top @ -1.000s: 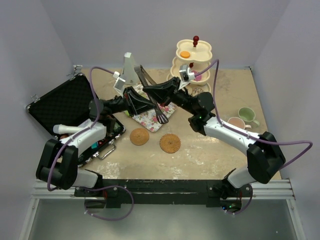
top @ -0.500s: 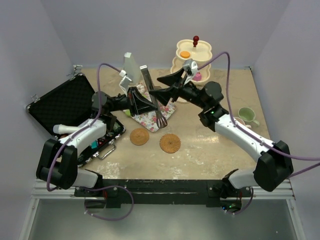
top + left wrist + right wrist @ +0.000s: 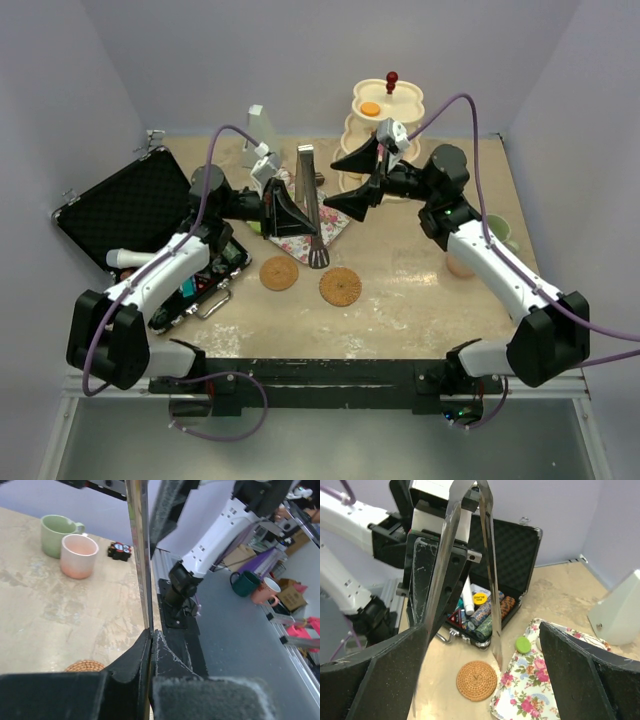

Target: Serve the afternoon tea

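My left gripper (image 3: 303, 214) (image 3: 151, 635) is shut on the steel tongs (image 3: 308, 170) (image 3: 138, 545) and holds them over the floral tray (image 3: 296, 240). Just right of the tongs, my right gripper (image 3: 346, 180) (image 3: 482, 645) stands wide open, its fingers clear of them. In the right wrist view the tongs (image 3: 445, 540) hang between the jaws. Behind it rises the cream three-tier stand (image 3: 400, 103), with an orange donut (image 3: 370, 108) on top. A green donut (image 3: 522, 644) lies on the tray (image 3: 545, 695). The pink mug (image 3: 78, 555) and green mug (image 3: 56, 527) stand together at the right.
Two woven coasters (image 3: 279, 272) (image 3: 340, 286) lie in front of the tray. An open black case (image 3: 125, 205) of poker chips sits at the left. The grey pyramid (image 3: 259, 125) stands at the back, left of the stand. Walls close in the back and both sides.
My right gripper has opened, let go of the tongs and drawn back to the right. The left gripper keeps the tongs and has swung them rightward.
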`<state>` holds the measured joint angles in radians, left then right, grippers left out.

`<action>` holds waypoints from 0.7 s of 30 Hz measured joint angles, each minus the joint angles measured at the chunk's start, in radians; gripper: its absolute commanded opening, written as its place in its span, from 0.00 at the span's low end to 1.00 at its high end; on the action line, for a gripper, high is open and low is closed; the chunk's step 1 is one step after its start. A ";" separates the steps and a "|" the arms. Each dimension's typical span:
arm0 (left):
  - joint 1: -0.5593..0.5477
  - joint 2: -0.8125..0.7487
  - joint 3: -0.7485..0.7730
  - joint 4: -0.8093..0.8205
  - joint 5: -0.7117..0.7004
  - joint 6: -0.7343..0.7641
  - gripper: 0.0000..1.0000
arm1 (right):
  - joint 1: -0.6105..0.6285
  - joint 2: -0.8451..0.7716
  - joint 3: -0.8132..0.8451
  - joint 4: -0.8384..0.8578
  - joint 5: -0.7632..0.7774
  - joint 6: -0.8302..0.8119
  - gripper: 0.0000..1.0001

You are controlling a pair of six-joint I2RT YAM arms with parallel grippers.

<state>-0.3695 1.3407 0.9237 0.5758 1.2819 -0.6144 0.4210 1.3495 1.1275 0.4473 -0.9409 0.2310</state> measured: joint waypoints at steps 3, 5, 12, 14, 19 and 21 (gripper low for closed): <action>-0.021 -0.021 0.002 -0.027 0.043 0.025 0.00 | 0.000 0.000 0.009 0.004 -0.056 -0.008 0.99; -0.039 -0.032 0.002 -0.036 0.071 0.036 0.00 | 0.000 0.000 0.017 0.015 -0.095 -0.005 0.99; -0.072 -0.058 0.002 -0.066 0.121 0.062 0.00 | 0.021 0.003 0.062 0.054 -0.183 0.016 0.99; -0.072 -0.058 0.002 -0.070 0.128 0.067 0.00 | 0.046 0.005 0.069 0.053 -0.187 0.015 0.99; -0.076 -0.060 0.004 -0.084 0.135 0.079 0.00 | 0.125 0.033 0.098 0.016 -0.201 0.003 0.98; -0.077 -0.060 0.004 -0.087 0.136 0.084 0.00 | 0.145 0.045 0.100 0.001 -0.206 -0.002 0.98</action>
<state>-0.4465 1.2804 0.9279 0.4889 1.4178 -0.5301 0.5659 1.3949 1.2274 0.4484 -1.1469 0.2291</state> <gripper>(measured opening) 0.018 0.985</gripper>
